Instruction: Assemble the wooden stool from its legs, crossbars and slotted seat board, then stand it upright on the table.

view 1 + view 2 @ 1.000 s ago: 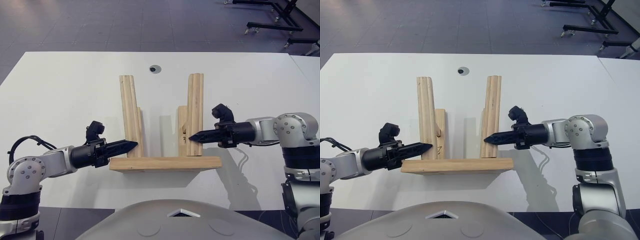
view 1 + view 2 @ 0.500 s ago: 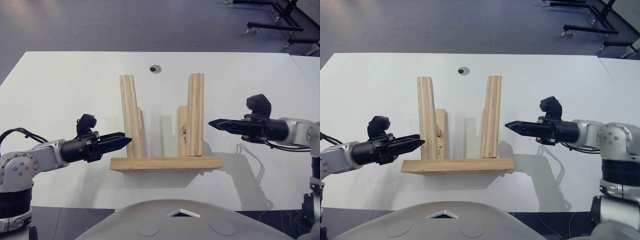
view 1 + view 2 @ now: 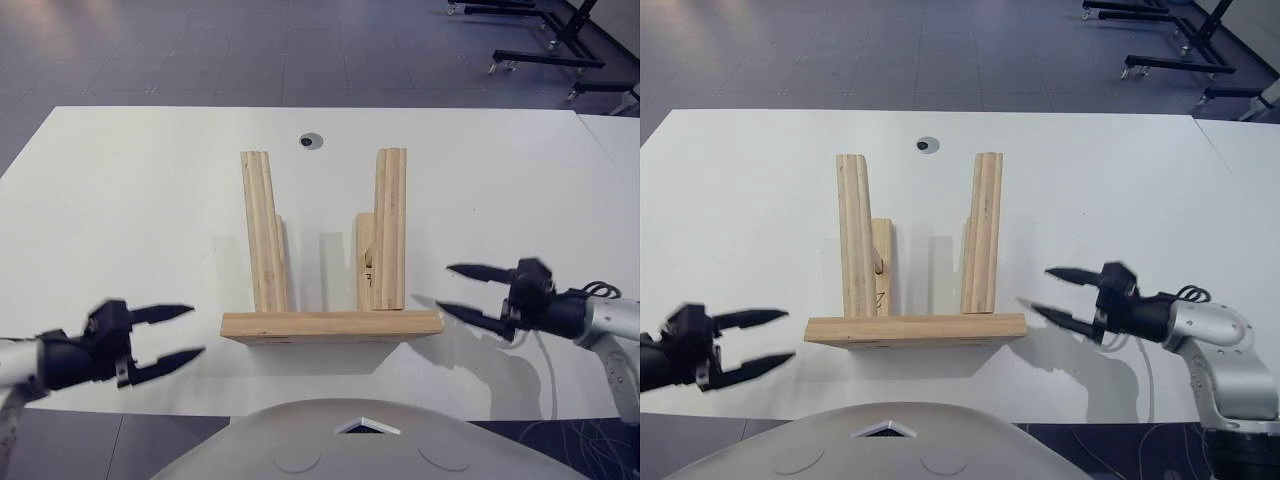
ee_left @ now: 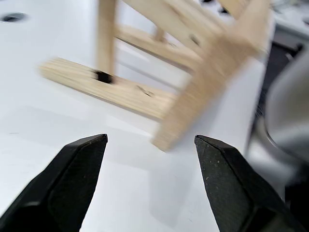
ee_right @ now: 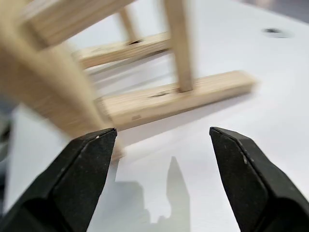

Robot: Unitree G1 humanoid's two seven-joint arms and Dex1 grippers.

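The stool [image 3: 330, 327] lies on its side mid-frame on the bench [image 3: 130, 200], the left claw [image 3: 195, 331] lower left and right claw [image 3: 432, 283] lower right both wide open, empty; best to clasp opposite legs [image 3: 262, 230] evenly and tip up slowly.

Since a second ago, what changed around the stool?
Both pincers backed off the legs and opened. The left pincer drew out to the robot's left and toward the near edge; the right pincer drew out to the right. Both had been part open with their tips at the legs, and now neither touches anything. The stool stayed put on its side on the table, legs pointing away.
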